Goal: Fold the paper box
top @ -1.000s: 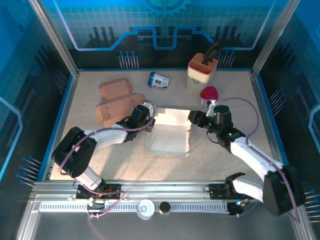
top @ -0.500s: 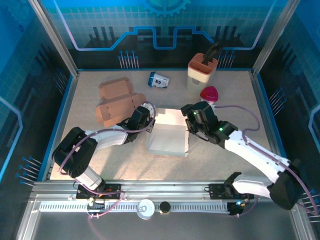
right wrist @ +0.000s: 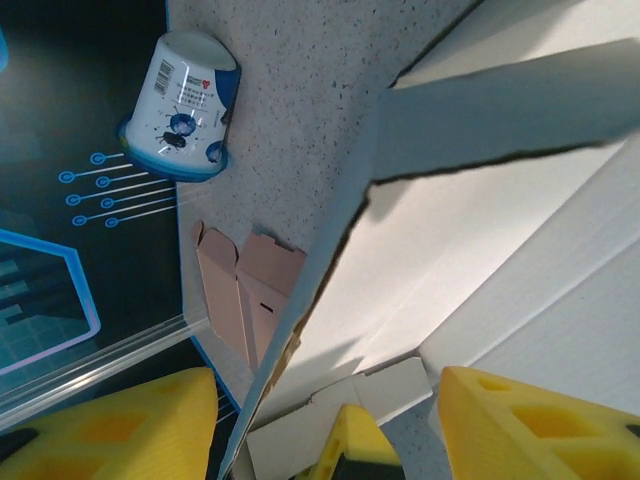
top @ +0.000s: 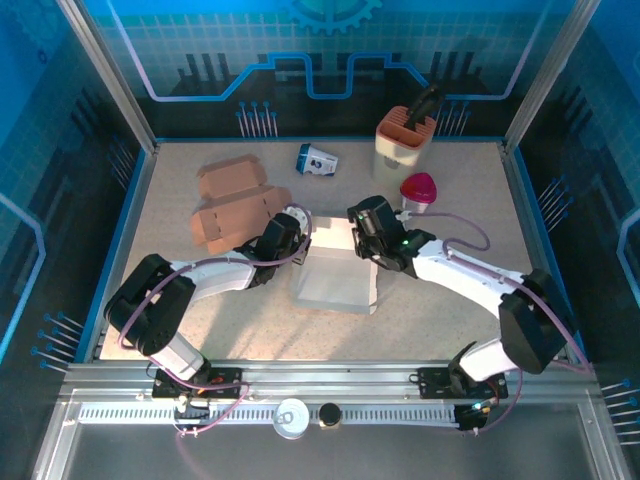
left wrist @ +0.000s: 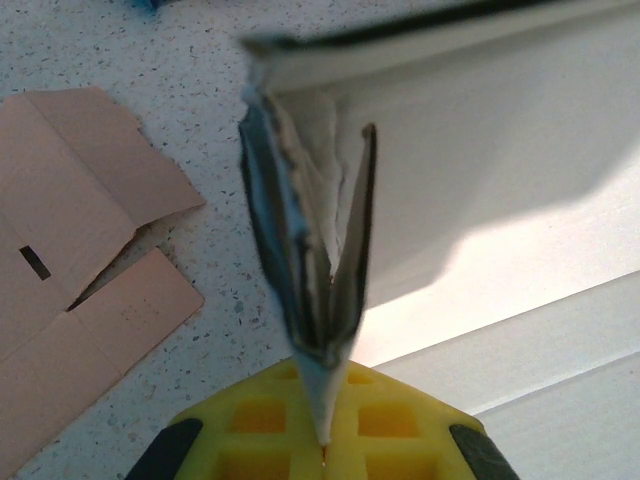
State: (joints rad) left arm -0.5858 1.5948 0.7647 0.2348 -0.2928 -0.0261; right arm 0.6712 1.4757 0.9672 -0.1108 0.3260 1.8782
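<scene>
Paper box (top: 336,272) matt white card; table (top: 450,310) rough speckled.

White paper box (top: 335,275): one. Blue-and-white cup (top: 316,160): one; beige holder (top: 403,143): one; pink pot (top: 419,188): one. Brown cardboard (top: 235,205): one piece or two, cannot be told.

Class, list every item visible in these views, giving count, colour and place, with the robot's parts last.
paper box: one, white, table centre, between the arms
cardboard box: one, brown, unfolded, left of the paper box
cup: one, blue and white, on its side, far centre
holder: one, cream with orange top, far right
pink object: one, just in front of the holder
table: one, speckled beige
left gripper: one, yellow pads, shut on the paper box's left wall
right gripper: one, yellow pads, open at its far edge
</scene>
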